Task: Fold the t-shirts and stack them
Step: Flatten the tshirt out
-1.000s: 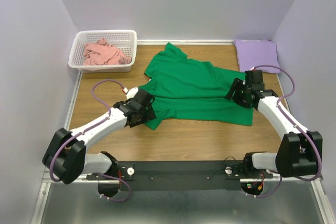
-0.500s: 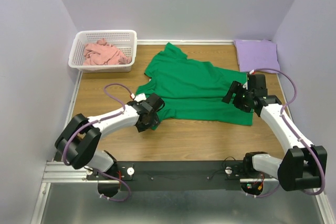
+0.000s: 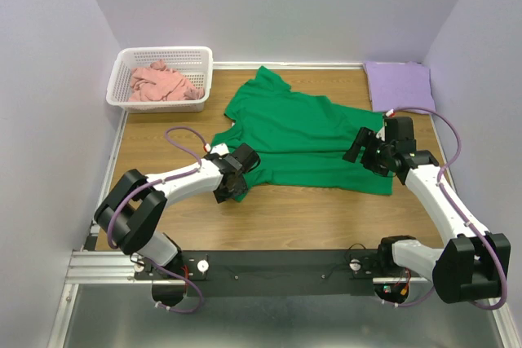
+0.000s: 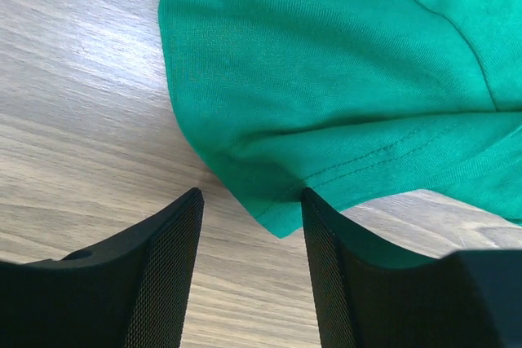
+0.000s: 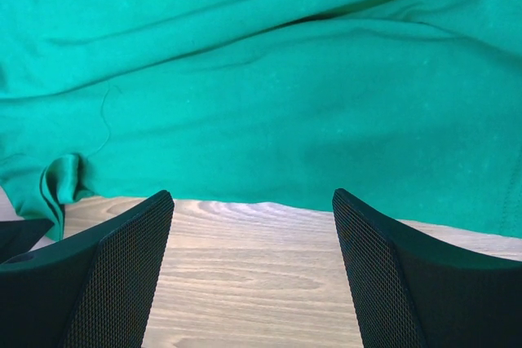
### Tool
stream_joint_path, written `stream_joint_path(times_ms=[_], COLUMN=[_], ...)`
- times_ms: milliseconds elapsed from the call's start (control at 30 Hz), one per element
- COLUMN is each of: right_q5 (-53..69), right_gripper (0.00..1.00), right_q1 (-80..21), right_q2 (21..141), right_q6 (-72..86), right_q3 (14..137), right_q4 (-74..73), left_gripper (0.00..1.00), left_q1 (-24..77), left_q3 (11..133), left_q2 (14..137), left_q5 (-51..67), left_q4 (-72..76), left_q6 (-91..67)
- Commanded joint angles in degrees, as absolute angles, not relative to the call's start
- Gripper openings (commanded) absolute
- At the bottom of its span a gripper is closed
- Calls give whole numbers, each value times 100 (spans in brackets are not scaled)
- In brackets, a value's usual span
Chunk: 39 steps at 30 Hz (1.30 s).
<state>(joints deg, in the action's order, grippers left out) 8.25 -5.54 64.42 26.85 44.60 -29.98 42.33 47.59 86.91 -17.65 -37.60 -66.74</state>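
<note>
A wooden worktop [image 3: 277,218], walled in pale lilac, carries a green shirt [image 3: 302,132] lying open and rumpled across its middle, one sleeve pointing toward the far edge. Two white-and-black arms reach in from the near edge, the left arm [image 3: 175,185] to the shirt's near left corner and the right arm [image 3: 436,193] to its right side. A white lattice basket [image 3: 163,51] stands at the far left corner. A purple shirt [image 3: 398,85] lies folded flat at the far right corner, right next to the green one. A pink shirt [image 3: 159,83] sits crumpled inside the basket.

The left end effector [image 4: 250,201] hangs low over the wood with its fingers spread. The green shirt's stitched hem corner [image 4: 281,222] pokes into the gap between their tips. Bare wood shows between the cloth and the left-hand finger [image 4: 163,266], while the cloth runs right up to the other finger; the fingers are not pinching it.

The right end effector [image 5: 251,197] is spread wide, gripping nothing. Bare wood shows between its two fingers, and the green shirt's edge runs across just at their tips, the cloth beyond filling the rest of the right wrist view in soft folds.
</note>
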Motion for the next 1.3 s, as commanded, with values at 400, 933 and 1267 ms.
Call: stream_joint_path(times_ms=[400, 933, 1267], right_q5=[827, -1096, -396], right_gripper=[87, 89, 81], right_q1=[-615, -466, 712], right_q2=[6232, 6565, 6829], right_q6=[2558, 3119, 4191], right_q3=[4280, 4070, 3771], right_q4=[-3164, -3533, -3674], left_gripper=[19, 0, 0], left_q1=[4447, 3745, 2839], left_q3=[4605, 5238, 5124], left_q2=[9492, 7411, 6311], left_q5=[-1767, -2707, -1925], left_q4=[-3357, -4562, -4017], left_q6=[-6715, -5653, -3929])
